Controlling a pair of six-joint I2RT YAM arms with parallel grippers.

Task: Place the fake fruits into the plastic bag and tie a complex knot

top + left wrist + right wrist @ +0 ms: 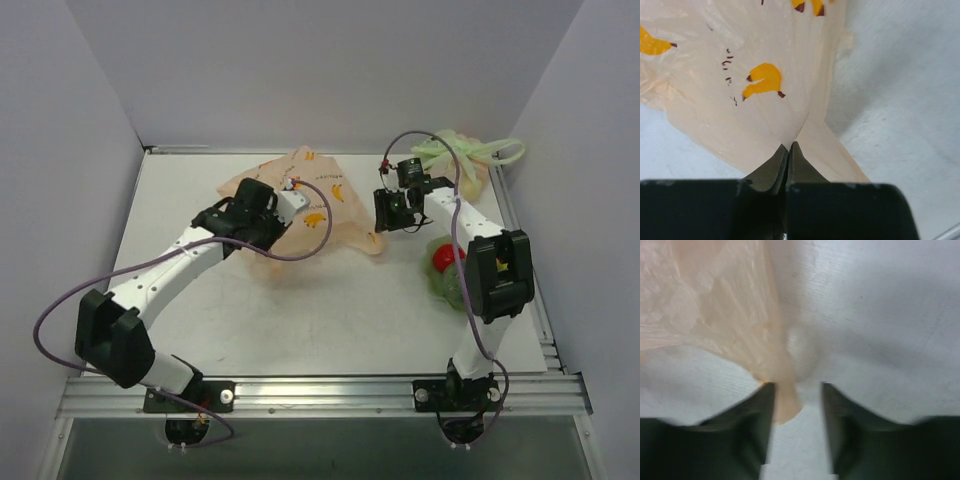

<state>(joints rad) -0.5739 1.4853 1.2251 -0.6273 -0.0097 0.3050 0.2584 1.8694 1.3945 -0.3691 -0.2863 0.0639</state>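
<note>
The peach plastic bag [320, 205] printed with yellow bananas is partly lifted off the white table, between my two grippers. My left gripper [268, 232] is shut on the bag's film at its near left edge; in the left wrist view its tips [789, 149] pinch the film [765, 85]. My right gripper [392, 212] is open over the bag's right corner, and a tip of film [782, 400] lies between its fingers, against the left one. Fake fruits [447, 268], red and green, lie at the right beside my right arm. No knot shows.
A pale green bag [462, 160] with green handles sits at the back right corner. Grey walls close in the table at the back and both sides. A metal rail runs along the near edge.
</note>
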